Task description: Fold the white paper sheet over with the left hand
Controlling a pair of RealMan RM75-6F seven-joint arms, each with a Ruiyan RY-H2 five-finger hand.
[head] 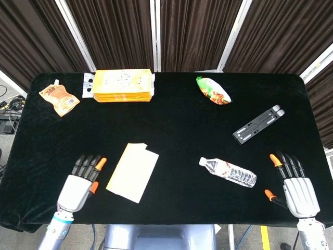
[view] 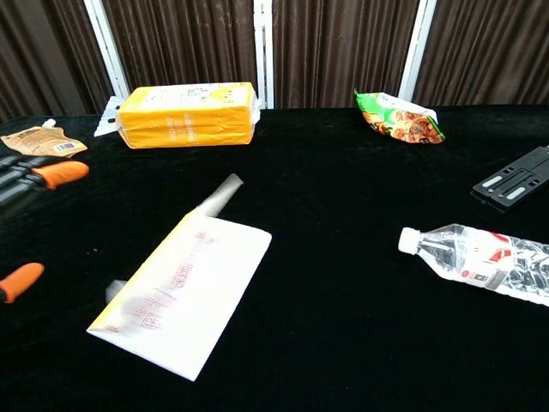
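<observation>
The white paper sheet [head: 132, 171] lies folded in half on the black table, a narrow slanted rectangle with faint print showing; in the chest view the paper sheet [view: 186, 292] has a small flap sticking out at its far corner. My left hand [head: 79, 186] rests flat to the left of it, apart from it, fingers spread and holding nothing. In the chest view only the left hand's orange-tipped fingers [view: 53, 174] show at the left edge. My right hand [head: 294, 186] lies open at the table's front right corner.
A yellow package [head: 124, 85] and an orange pouch [head: 59, 98] sit at the back left. A green snack bag [head: 213, 90] lies at the back, a black folding stand [head: 258, 124] on the right, and a plastic bottle [head: 227, 172] lies right of the paper.
</observation>
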